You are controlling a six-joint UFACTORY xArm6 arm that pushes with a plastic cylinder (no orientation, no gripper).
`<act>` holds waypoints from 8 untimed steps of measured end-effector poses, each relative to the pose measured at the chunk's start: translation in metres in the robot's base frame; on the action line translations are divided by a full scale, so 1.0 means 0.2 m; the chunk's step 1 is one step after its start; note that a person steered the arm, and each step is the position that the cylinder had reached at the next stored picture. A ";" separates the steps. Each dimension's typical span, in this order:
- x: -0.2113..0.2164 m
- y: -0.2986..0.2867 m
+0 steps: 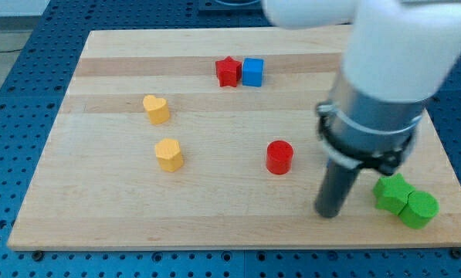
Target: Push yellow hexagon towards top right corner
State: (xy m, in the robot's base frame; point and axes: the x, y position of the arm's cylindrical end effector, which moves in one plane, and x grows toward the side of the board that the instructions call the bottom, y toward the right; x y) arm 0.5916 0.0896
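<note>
The yellow hexagon (168, 154) lies on the left half of the wooden board (215, 216). My tip (328, 213) rests on the board at the lower right, far to the right of the hexagon and a little lower. It touches no block. It stands to the lower right of the red cylinder (279, 157) and just left of the green blocks. The arm's large white and grey body (384, 85) hangs over the board's right side and hides part of it.
A yellow heart (156, 109) sits just above the hexagon. A red star (228, 71) and a blue cube (252, 71) touch each other near the top centre. Two green blocks, one angular (391, 192) and one round (419, 209), sit together near the bottom right corner.
</note>
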 end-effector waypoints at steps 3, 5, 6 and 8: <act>-0.28 -0.92; -0.34 -1.24; -0.39 -1.07; -0.58 -0.96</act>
State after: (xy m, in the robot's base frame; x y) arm 0.4756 -0.1019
